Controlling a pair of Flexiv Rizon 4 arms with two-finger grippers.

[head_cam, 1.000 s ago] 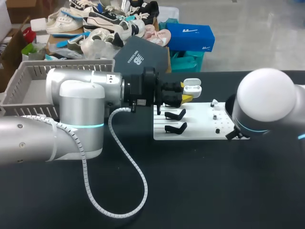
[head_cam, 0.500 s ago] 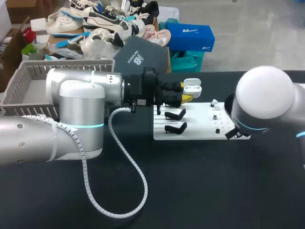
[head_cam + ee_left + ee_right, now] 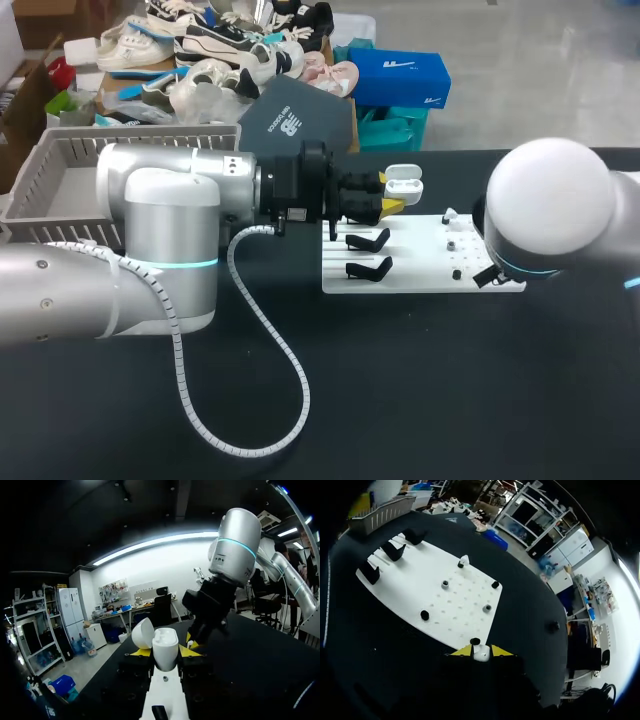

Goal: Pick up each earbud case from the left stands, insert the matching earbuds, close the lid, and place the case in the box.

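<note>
My left gripper [image 3: 390, 203] is shut on a white earbud case [image 3: 404, 184], held above the far left corner of the white board [image 3: 420, 275]. Its lid [image 3: 142, 632] stands open, and the case body [image 3: 165, 650] sits upright between the yellow tips of the left gripper [image 3: 165, 653]. My right gripper [image 3: 481, 651] hangs over the board's near right corner, shut on a small white earbud [image 3: 481, 654] by a black peg [image 3: 475, 641]. In the head view that gripper is hidden behind my right arm [image 3: 548, 205]. Another earbud [image 3: 464, 560] rests on a far peg.
Three empty black stands [image 3: 368, 240] [image 3: 368, 267] sit on the board's left part, and several black pegs [image 3: 445, 584] on its right part. A grey basket [image 3: 60, 170] stands at the table's far left. A white cable [image 3: 270, 400] loops over the near table.
My right arm's elbow has shifted slightly to the left. The left arm and the case have kept still.
</note>
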